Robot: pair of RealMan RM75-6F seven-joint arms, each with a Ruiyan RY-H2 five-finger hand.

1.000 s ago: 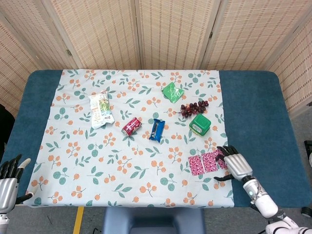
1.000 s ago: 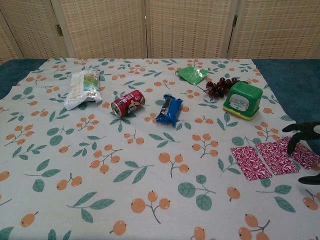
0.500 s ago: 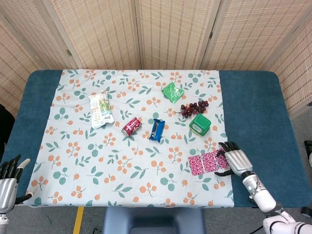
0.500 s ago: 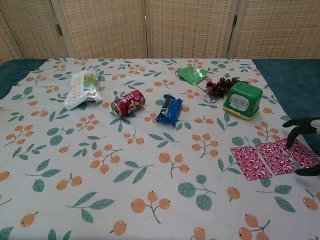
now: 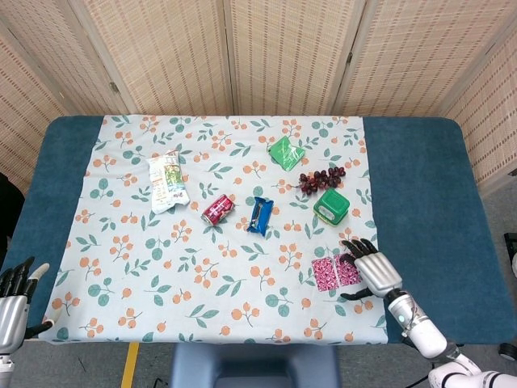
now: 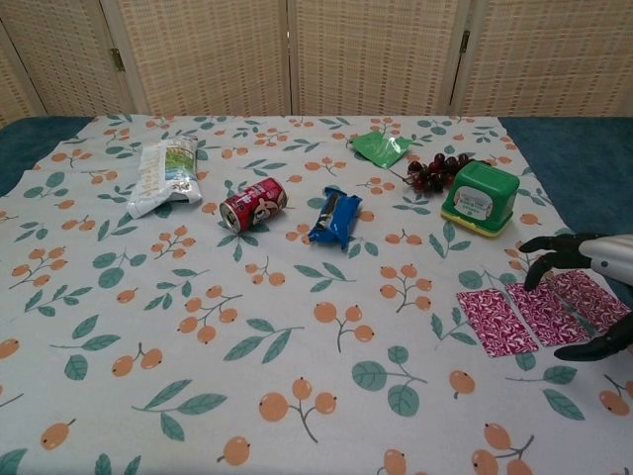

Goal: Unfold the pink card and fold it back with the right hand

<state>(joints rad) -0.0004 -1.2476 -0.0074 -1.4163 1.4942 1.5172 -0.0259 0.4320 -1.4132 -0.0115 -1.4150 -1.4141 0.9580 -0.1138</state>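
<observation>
**Inspector:** Report the edges and open room.

**Assistant:** The pink card (image 6: 539,312) lies unfolded flat in three patterned panels near the right, near edge of the floral cloth (image 5: 161,267); the blue table (image 5: 428,194) shows bare beyond the cloth's right edge. A wide stretch of cloth lies open to the card's left.

**Inspector:** The right hand?

**Assistant:** The right hand (image 5: 373,271) arches over the card's right panel, dark fingers (image 6: 539,259) spread apart and curved downward, thumb low on the near side. Whether the fingertips touch the card I cannot tell. The left hand (image 5: 14,301) sits off the near left corner, fingers apart, holding nothing.

**Inspector:** Other items?

**Assistant:** A squat green tub (image 6: 480,197) stands just beyond the card, dark grapes (image 6: 435,170) beside it; a glossy blue wrapper (image 6: 334,217) and a red can (image 6: 253,204) on its side lie well apart to the left.

**Inspector:** Change since before?

**Assistant:** The right hand has shifted left, now covering more of the card.
</observation>
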